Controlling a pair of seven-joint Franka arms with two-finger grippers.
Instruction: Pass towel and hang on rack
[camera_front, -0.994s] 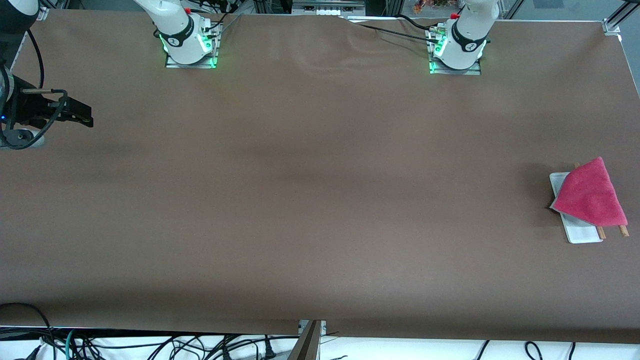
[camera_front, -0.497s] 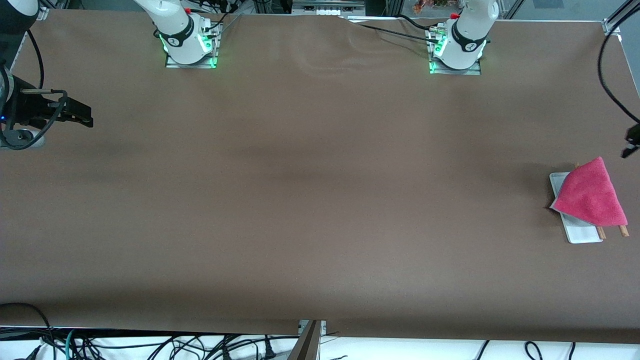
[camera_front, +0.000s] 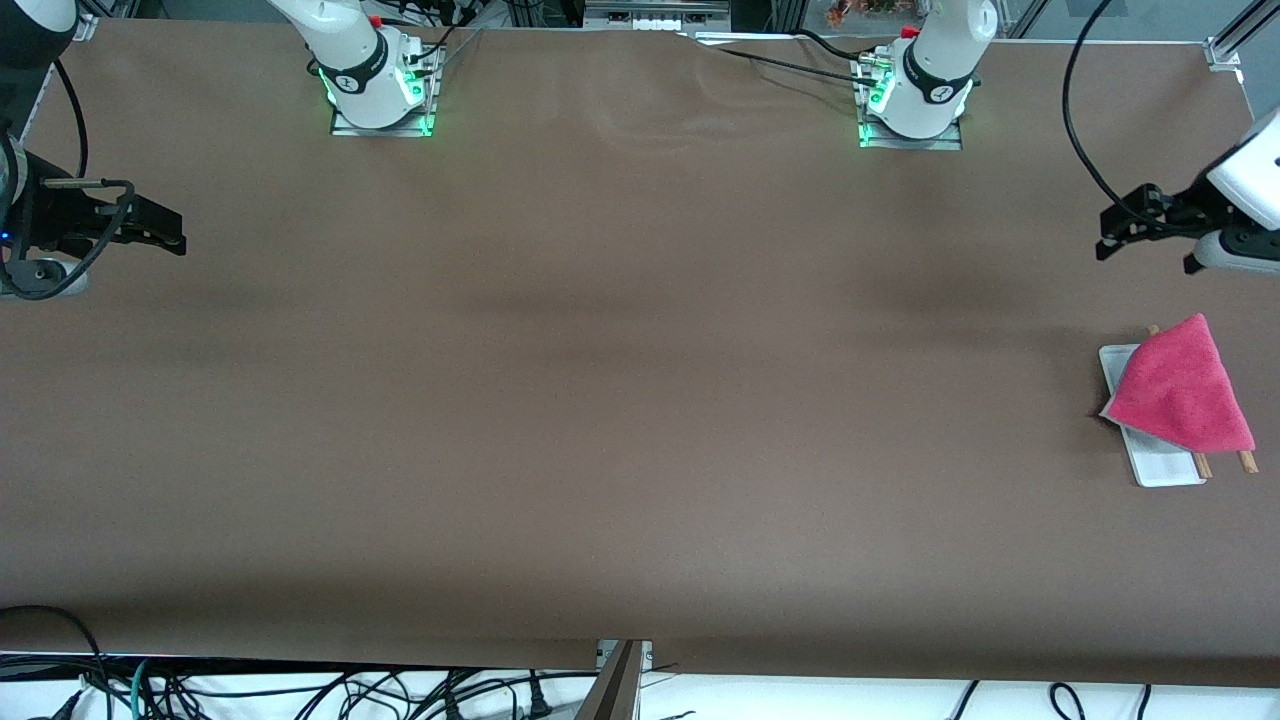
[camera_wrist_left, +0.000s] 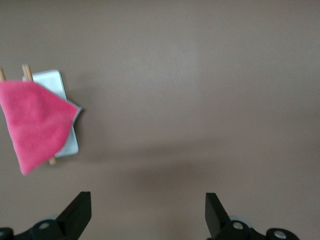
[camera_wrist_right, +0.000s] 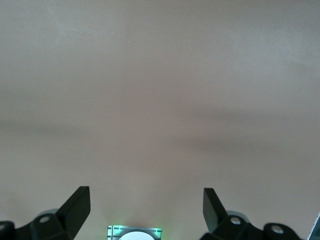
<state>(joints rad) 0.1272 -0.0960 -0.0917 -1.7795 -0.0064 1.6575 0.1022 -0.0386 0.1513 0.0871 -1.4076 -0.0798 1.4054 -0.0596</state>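
Note:
The pink-red towel (camera_front: 1180, 390) lies draped over the rack at the left arm's end of the table. The rack's white base (camera_front: 1160, 465) and the tips of its two wooden rods (camera_front: 1245, 462) stick out from under it. My left gripper (camera_front: 1112, 235) is open and empty over bare table beside the rack, apart from the towel. The left wrist view shows the towel (camera_wrist_left: 35, 125) on the rack base (camera_wrist_left: 52, 82), well off from the open left gripper (camera_wrist_left: 148, 215). My right gripper (camera_front: 170, 235) waits open and empty over the right arm's end of the table (camera_wrist_right: 146, 210).
The brown table cover (camera_front: 640, 400) is bare between the two grippers. The arm bases (camera_front: 380, 90) (camera_front: 915, 100) stand along the table's edge farthest from the front camera. A black cable (camera_front: 1075, 120) hangs from the left arm. Loose cables (camera_front: 300, 690) lie below the near edge.
The left arm has swung into the front view from the table's end, and its gripper now hangs over the table beside the rack. The towel, rack and right arm have not moved.

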